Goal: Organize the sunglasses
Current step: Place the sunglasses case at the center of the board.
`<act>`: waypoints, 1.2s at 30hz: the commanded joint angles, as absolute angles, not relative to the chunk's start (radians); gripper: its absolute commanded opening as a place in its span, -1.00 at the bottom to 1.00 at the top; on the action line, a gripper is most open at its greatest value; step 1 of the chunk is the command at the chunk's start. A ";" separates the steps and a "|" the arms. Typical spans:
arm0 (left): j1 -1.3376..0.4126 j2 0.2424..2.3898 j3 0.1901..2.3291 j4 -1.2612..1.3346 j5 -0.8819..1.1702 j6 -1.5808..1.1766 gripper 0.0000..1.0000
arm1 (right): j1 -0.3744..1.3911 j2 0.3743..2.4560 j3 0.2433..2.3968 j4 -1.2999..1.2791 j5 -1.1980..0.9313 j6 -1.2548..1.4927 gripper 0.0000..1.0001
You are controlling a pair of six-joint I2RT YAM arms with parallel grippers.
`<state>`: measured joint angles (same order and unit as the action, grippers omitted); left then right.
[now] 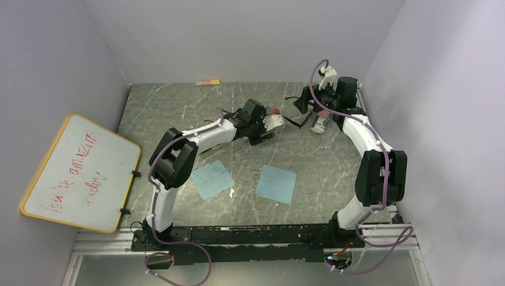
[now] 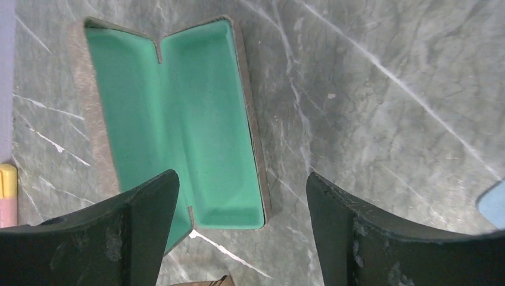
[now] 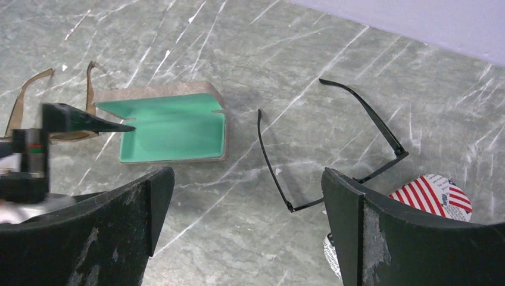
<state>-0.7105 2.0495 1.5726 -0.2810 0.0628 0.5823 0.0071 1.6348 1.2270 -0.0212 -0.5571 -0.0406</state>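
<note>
Left gripper [image 2: 241, 179]: fingers spread wide, nothing between them, touching nothing; hangs over open green-lined case [image 2: 178, 119]. Thin brown-framed sunglasses [image 3: 19, 101] on table beside that case. Right gripper [image 3: 247, 173]: jaws fully apart, empty. Black sunglasses [image 3: 398, 148] on table ahead, temples unfolded, near flag-printed case [image 3: 432, 193].

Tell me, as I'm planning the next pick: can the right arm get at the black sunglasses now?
Probably yes. The right gripper is open close to the black sunglasses, which lie uncovered with temples unfolded; only the flag-printed case beside them crowds one side.
</note>
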 commanded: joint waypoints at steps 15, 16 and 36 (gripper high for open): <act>-0.721 2.217 1.614 -0.120 -0.195 0.674 0.33 | 0.005 1.604 1.203 0.028 -0.622 -0.008 1.00; -0.721 2.224 1.613 -0.110 -0.207 0.678 0.29 | 0.005 1.602 1.201 0.029 -0.623 -0.008 1.00; -0.656 2.245 1.599 -0.029 -0.281 0.710 0.17 | 0.005 1.597 1.200 0.029 -0.624 -0.008 1.00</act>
